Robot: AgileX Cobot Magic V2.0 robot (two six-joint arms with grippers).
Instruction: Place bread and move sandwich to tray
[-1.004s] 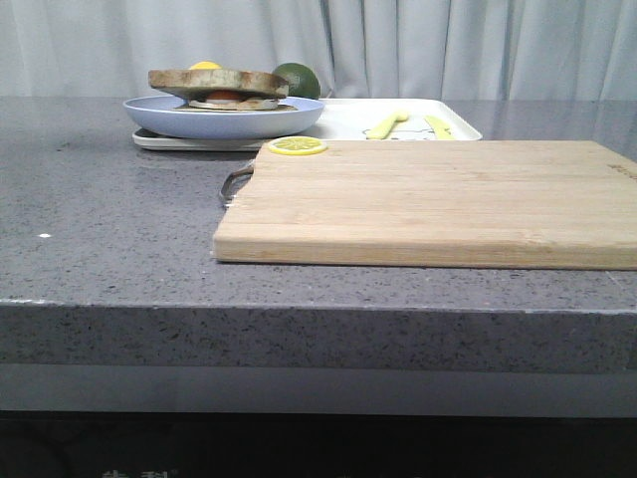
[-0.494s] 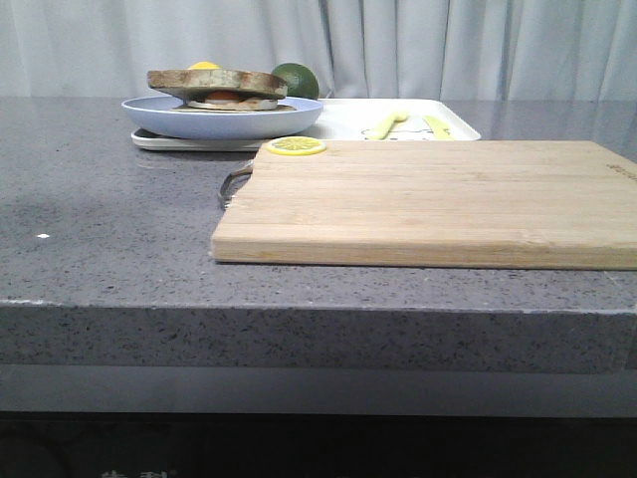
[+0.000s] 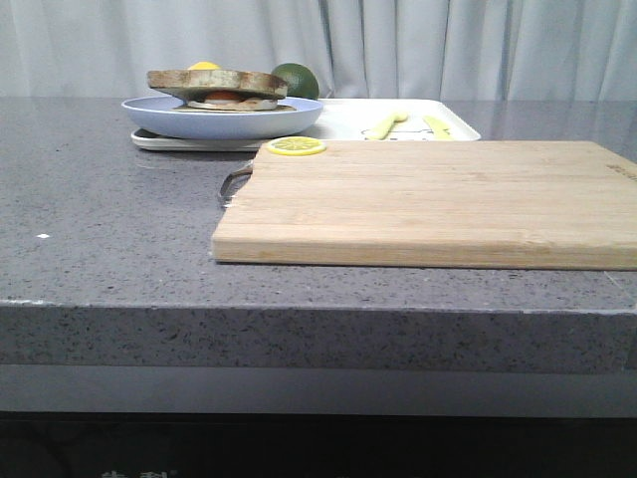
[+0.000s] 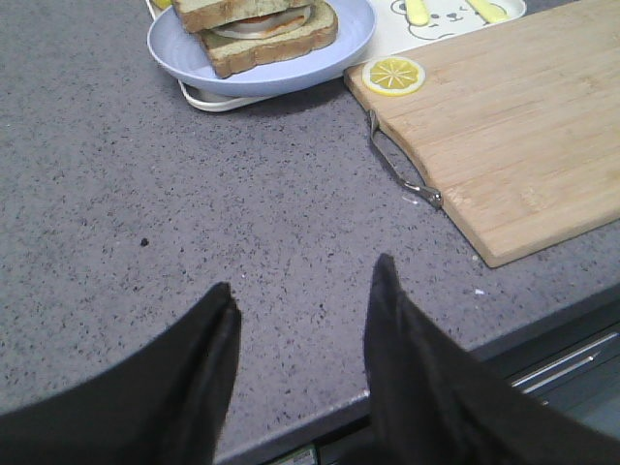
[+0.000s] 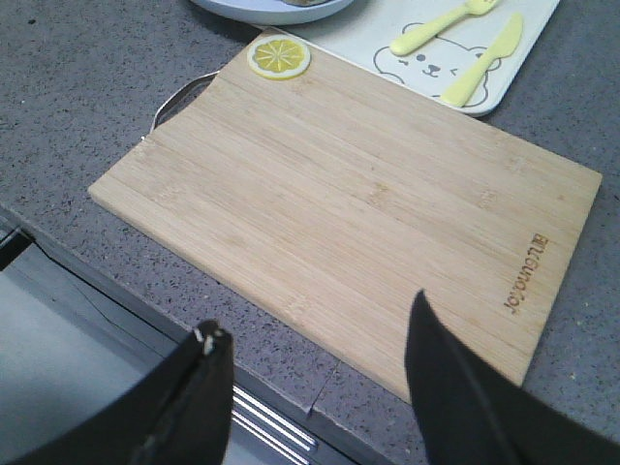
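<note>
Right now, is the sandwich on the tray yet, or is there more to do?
Looks done: the sandwich, topped with bread, sits on its blue plate, resting on the tray. In hand: nothing; left gripper and right gripper are open. Nothing obvious left.

Counter [image 3: 109, 199]: bore everything; ran across the whole front view.
Cutting board [image 3: 428, 199]: lay on the counter, front and right, handle [image 3: 232, 186] at its left edge.
Lemon slice [image 3: 296, 146]: sat on the board's far left corner.
Tray [image 3: 343, 118]: lay behind the board, toward the back of the counter.
Plate [image 3: 224, 117]: rested on the tray's left end, overhanging its left rim.
Sandwich [image 3: 219, 85]: sat on the plate, top slice of bread [image 3: 214, 79] on the filling.
Fork [image 3: 386, 124] and knife [image 3: 436, 125]: lay in the tray, right of the plate, fork left of knife.
Two fruits [image 3: 296, 78]: stood behind the plate, possibly beyond the tray; hard to tell.
</note>
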